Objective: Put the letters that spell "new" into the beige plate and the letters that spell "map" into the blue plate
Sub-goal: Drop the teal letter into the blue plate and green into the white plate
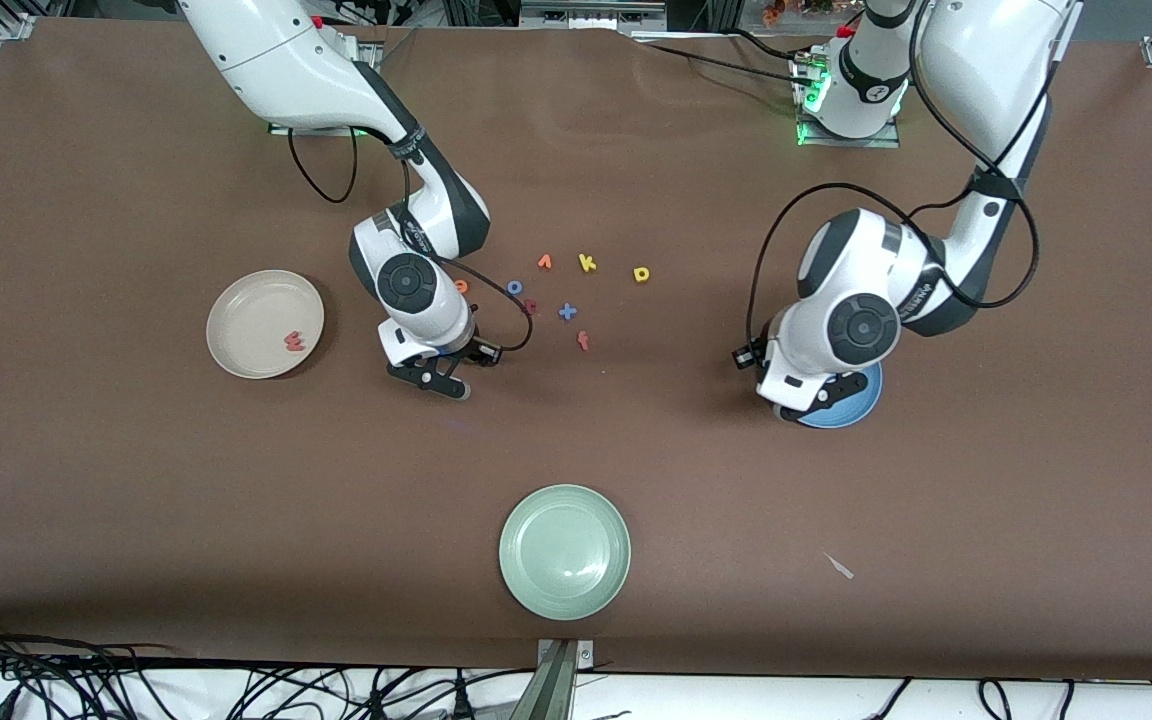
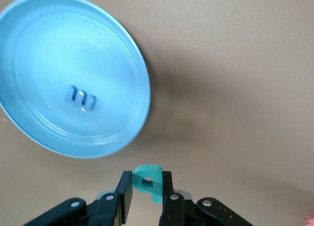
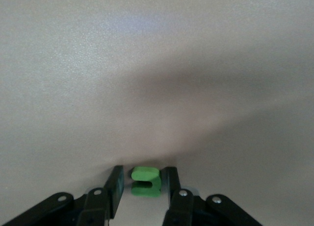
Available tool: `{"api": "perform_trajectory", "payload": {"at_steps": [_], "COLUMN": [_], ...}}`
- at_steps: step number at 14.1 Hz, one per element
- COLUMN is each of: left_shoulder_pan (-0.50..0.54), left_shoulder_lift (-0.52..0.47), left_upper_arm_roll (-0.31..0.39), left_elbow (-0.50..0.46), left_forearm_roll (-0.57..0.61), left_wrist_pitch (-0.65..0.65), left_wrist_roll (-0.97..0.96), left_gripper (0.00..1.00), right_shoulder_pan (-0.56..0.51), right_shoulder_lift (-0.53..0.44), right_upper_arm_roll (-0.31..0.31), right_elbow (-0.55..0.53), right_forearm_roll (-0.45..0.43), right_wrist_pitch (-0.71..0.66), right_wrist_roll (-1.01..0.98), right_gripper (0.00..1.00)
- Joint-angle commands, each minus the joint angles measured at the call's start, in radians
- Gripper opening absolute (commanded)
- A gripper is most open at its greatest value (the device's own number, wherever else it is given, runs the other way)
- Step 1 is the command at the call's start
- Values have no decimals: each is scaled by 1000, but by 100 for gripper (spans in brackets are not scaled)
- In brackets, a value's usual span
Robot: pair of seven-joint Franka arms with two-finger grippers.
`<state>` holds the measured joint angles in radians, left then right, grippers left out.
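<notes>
On the bench, at nine o'clock from the loose letters and toward the right arm's end, the beige plate [image 1: 241, 305] is found with the pinkish-red w [image 1: 294, 342] lying in it. At three o'clock from them, toward the left arm's end, the blue plate [image 1: 854, 408] is found, and the blue m [image 2: 81, 98] is seen lying in it in the left wrist view.

The left end effector [image 2: 147, 187] is pressed together on the teal letter [image 2: 145, 172], which is held clear of the bench just beside the blue plate's rim.

The right end effector [image 3: 143, 179] is set down at the bench, at seven o'clock from the loose letters. Its fingers are placed either side of the green n [image 3: 145, 181]. A slit is visible on one side, so a firm pinch is not shown.

The orange e [image 1: 461, 286] and the yellow looped letter [image 1: 642, 273] are noted loose on the bench, at nine and two o'clock of the cluster.

The letters are judged to be light, soft foam, thin and easily flicked aside. It is advised that each be taken across its flat outer edges, squarely and low, with modest pressure. The n is judged best held across its two legs. A light piece may cling to a pad on release.
</notes>
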<state>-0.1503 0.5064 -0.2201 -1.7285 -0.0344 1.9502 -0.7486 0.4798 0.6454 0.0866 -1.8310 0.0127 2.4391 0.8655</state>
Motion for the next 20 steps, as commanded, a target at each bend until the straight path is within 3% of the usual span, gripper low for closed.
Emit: {"api": "perform_trajectory", "payload": {"at_steps": [1, 8, 12, 14, 18, 19, 20], "left_shoulder_pan": [34, 141, 158, 158, 152, 156, 149], "left_shoulder_lift": [-2, 11, 46, 55, 101, 101, 106], "left_upper_arm_roll": [5, 7, 5, 5, -1, -4, -4], "left_elbow": [3, -17, -26, -43, -46, -48, -48], "left_forearm_roll": [-6, -6, 77, 80, 80, 80, 77], "left_wrist_pitch": [-20, -27, -22, -10, -8, -10, -10], "left_wrist_roll": [101, 333, 336, 336, 336, 336, 334], "left_gripper": [16, 16, 16, 17, 18, 25, 46], "right_shoulder_pan": [3, -3, -55, -59, -59, -59, -59], "right_shoulder_lift": [7, 3, -50, -107, -263, -301, -334], "right_upper_arm_roll": [1, -1, -11, -45, -135, -169, -198], "right_elbow": [-10, 2, 75, 38, -144, -189, -238], "right_forearm_roll": [-3, -2, 0, -2, -5, -5, -3], "right_wrist_pitch": [5, -3, -250, -291, -266, -255, -232], "right_wrist_roll": [-34, -100, -257, -357, -621, -688, -750], "right_gripper": [34, 23, 19, 19, 19, 19, 19]}}
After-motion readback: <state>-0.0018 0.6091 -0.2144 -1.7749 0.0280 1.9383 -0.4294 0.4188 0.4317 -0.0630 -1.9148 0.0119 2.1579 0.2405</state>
